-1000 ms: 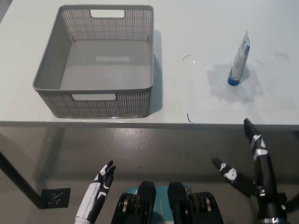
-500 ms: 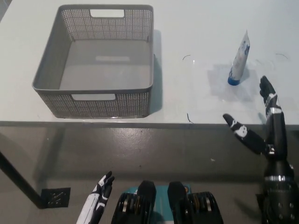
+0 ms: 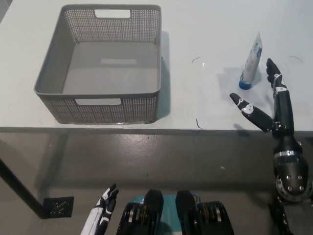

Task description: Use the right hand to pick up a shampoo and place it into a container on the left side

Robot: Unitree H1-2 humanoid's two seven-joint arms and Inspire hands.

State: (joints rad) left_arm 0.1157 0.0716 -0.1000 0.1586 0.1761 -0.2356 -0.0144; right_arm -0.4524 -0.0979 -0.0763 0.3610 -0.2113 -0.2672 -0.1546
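The black right hand point(image 3: 274, 110) is out over the near edge of the white table point(image 3: 205, 29), fingers spread wide and holding nothing — 1 digit reaches up toward the far side of the table, another splays off to the picture's left, and the open gap between them faces the target. That target, the shampoo tube point(image 3: 251, 62), stands upright on its blue cap at the right end of the table, its long axis close to vertical with the crimped top leaning slightly right. It sits just beyond the hand, up and a touch to the left of the palm, near the fingertips but not touching them as far as this view shows.

So the whole move turns on that line: the tube lies ahead of the open hand, and the hand looks set to go forward and wrap it around the middle, side-on. A tall thing on a small cap — a nudge before the fingers close could tip it.

The grey mesh basket point(image 3: 54, 73) waits well apart on the left half of the table, nothing in it. The white left hand point(image 3: 100, 220) rests low at the bottom left, below the table edge, far from both; it is open.
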